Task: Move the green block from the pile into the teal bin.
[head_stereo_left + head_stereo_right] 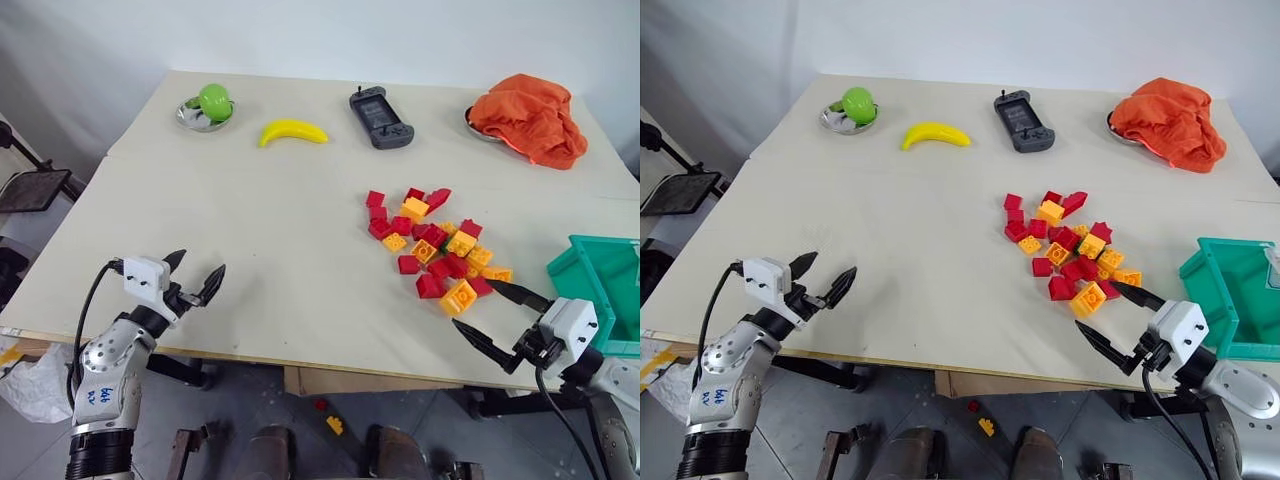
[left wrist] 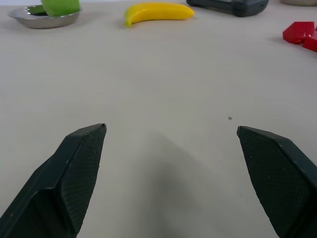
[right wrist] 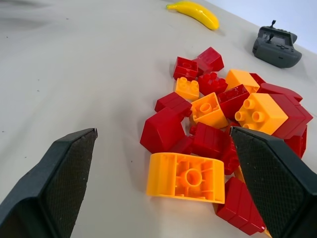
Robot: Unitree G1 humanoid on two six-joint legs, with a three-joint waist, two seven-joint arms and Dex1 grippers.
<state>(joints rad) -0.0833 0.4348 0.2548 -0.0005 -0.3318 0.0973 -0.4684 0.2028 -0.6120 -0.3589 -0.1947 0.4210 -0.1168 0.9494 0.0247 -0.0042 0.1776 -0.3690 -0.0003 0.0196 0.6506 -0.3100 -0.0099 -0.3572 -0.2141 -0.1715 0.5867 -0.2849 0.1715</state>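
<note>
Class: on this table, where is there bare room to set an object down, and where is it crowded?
Bare: the wide stretch between the banana, the pile and the left gripper. Crowded: the pile itself, lying close to the teal bin and the right gripper.

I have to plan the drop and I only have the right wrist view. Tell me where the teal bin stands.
Observer: The teal bin stands at the right edge of the table, just right of the open right tool.
Operator: Now find me the green block.
Observer: The head views show only a dark-green speck wedged between red bricks in the middle of the pile. It is likely the block, mostly hidden.
Operator: Report the left tool.
Observer: The left tool is open over bare table near the front left edge, well away from the pile.
</note>
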